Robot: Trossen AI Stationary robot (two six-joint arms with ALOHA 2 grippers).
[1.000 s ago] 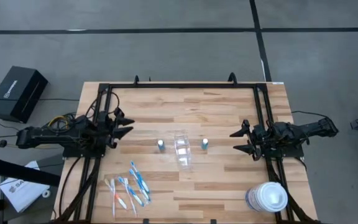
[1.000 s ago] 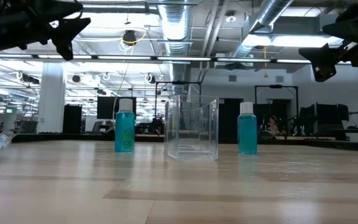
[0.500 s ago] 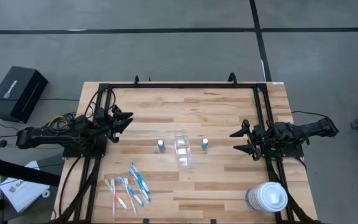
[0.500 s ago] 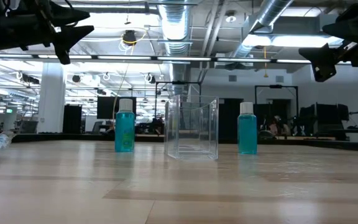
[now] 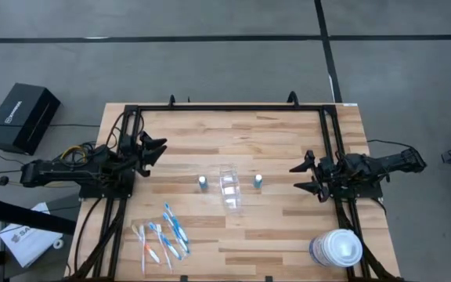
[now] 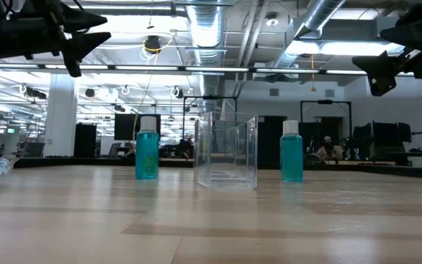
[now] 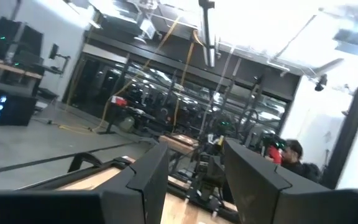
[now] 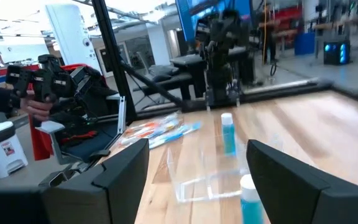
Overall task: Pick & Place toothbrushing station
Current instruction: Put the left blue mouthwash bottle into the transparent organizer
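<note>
i would swing my left gripper (image 5: pixel 156 150), fingers spread and empty, toward seven o'clock, squarely over the toothbrushes (image 5: pixel 163 233); right gripper (image 5: pixel 302 177) waits, spread.

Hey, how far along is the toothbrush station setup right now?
Nothing looks done yet. The clear cup stands empty between the two teal tubes, and the toothbrushes lie loose on the table. Nothing is in hand: the left end effector and the right end effector hang open and empty. All picking and placing remains.
</note>
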